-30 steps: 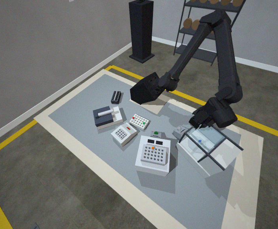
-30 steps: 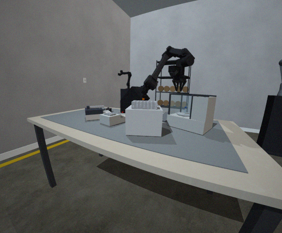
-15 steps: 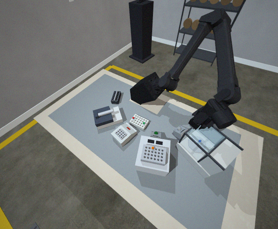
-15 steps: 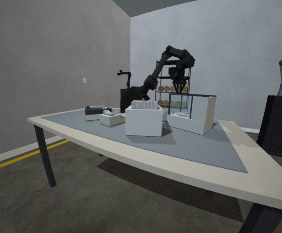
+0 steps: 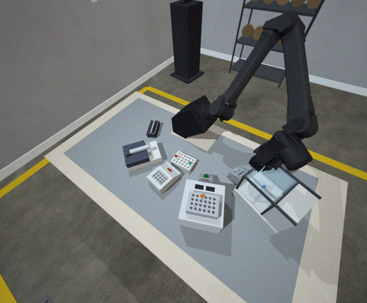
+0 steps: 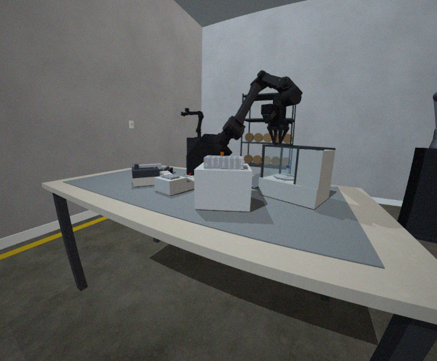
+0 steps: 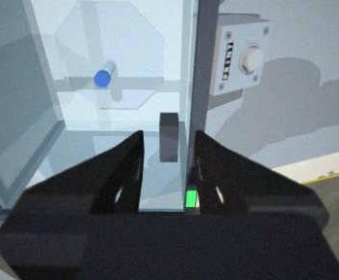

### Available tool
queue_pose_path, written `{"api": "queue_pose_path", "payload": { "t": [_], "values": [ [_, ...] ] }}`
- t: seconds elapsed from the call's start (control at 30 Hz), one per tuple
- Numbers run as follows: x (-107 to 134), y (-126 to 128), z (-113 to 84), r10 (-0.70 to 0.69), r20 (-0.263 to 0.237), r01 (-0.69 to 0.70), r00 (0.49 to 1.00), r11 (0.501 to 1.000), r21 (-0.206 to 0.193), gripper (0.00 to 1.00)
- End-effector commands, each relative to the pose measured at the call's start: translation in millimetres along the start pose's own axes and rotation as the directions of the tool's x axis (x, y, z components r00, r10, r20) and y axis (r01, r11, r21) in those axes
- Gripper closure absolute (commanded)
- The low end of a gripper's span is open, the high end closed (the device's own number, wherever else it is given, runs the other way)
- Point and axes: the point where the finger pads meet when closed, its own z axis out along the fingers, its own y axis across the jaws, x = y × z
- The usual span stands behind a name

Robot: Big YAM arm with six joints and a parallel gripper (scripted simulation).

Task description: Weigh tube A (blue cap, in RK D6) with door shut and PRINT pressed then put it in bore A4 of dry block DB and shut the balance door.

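The tool (image 5: 264, 168) (image 6: 278, 143) (image 7: 169, 140) stands over the balance (image 5: 303, 200) (image 6: 313, 175) (image 7: 203, 73), its fingers parted part-way with nothing clamped between them. Just beyond the fingertips, lined up with the gap, is the door's dark handle (image 7: 169, 138). Tube A (image 5: 263, 186) (image 6: 288, 167) (image 7: 102, 78) stands on the pan (image 6: 282, 177) (image 7: 138, 49), below the tool and behind the glass.

The door looks shut, and the green lamp (image 7: 191, 198) is lit, so I judge the weighing finished. The step in hand is probably reopening: bring the fingers down astride the handle and slide the pane away from the PRINT key (image 7: 252, 59), gently (the balance isn't fixed, and a hard push could shift it). Then tube A can be fetched for the dry block (image 5: 174, 172) (image 6: 172, 186).

The glass bars the way to the tube for now. Out to the tool's side, past the mixer (image 5: 183, 208) (image 6: 222, 190) with its orange-capped tube (image 5: 202, 195) (image 6: 221, 153), lies the route to the dry block. The rack (image 5: 179, 166) nearby holds red- and green-capped tubes, other people's, to be cleared with height.
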Motion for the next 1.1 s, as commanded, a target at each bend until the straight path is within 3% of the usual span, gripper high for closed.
{"api": "queue_pose_path", "payload": {
  "t": [0.0,0.6,0.63,1.07],
  "values": [
    [-0.3,11.4,-7.3,-0.007,0.013,0.007,1.000,1.000,-0.024,0.70],
    [-0.3,11.4,-7.3,-0.007,0.013,0.007,1.000,1.000,-0.024,0.70],
    [-0.3,11.4,-7.3,-0.007,0.013,0.007,1.000,1.000,-0.024,0.94],
    [-0.3,11.4,-7.3,-0.007,0.013,0.007,1.000,1.000,-0.024,0.94]
  ]
}}
